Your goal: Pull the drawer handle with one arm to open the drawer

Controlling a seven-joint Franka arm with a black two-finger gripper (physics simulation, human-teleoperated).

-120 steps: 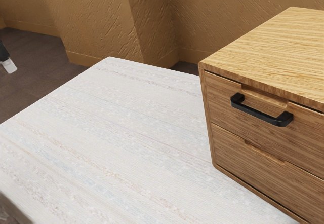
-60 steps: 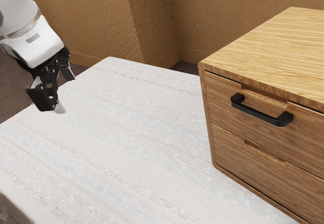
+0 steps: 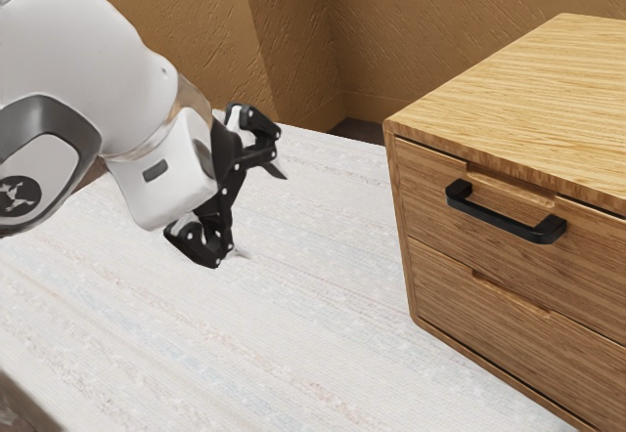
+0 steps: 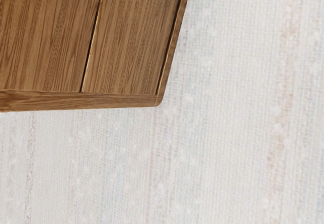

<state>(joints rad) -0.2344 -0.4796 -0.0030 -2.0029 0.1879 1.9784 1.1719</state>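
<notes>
Handle point(image 3: 506, 214), exterior view: a black bar on the upper drawer point(image 3: 430, 183) of the cabinet point(image 3: 528, 100), which stands on the table point(image 3: 293, 354) at the exterior view's right. The bar's long axis runs level across the drawer front, parallel to the cabinet's top edge, and it stands proud of the wood, facing out over the table toward the arm. The drawer front sits flush, so the drawer is shut.

The arm point(image 3: 88, 129) has swung in from the exterior view's left. A second ago only a bit of it showed at the edge, half a second ago the gripper hung over the table's far left corner, and now the gripper point(image 3: 260, 214) is near mid-table, closer to the handle but well apart from it. Its fingers are spread wide and hold nothing. I judge this the approach, with the grasp and pull not yet begun.

Wrist view: the hand looks down on bare table point(image 4: 228, 133) with a corner of the cabinet point(image 4: 131, 36) ahead, the seam between its two drawer fronts visible.
</notes>
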